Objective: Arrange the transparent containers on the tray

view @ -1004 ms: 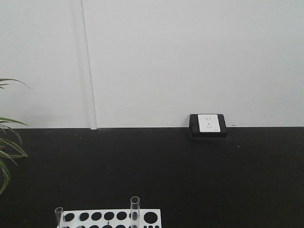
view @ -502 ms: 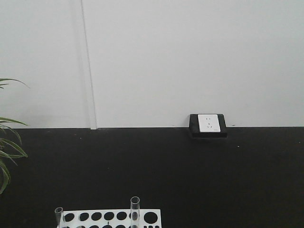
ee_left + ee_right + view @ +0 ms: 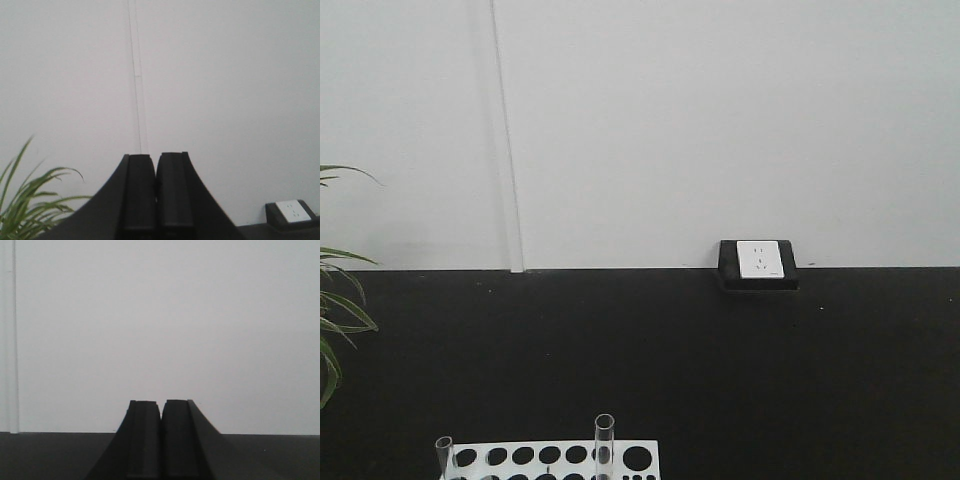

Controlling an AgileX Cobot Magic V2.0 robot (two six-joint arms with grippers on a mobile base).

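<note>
Front view: white tray sat at the bottom edge on the black worktop. Two transparent containers stood upright in its holes. No arm or loose tube was in shot.
Left wrist view: left gripper had jaws clenched on nothing and pointed at the wall; plant lower left.
Right wrist view: right gripper had jaws clenched, empty.
Step (my read): fetch the next tube. Release jaws first, grip mid-length, keep it vertical, lower it straight into a free hole.

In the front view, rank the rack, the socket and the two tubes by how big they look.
1. Rack, though the frame cuts it off.
2. Socket.
3. Middle tube.
4. Left tube.
Both tubes are cut off below, so their order is unsure.
</note>
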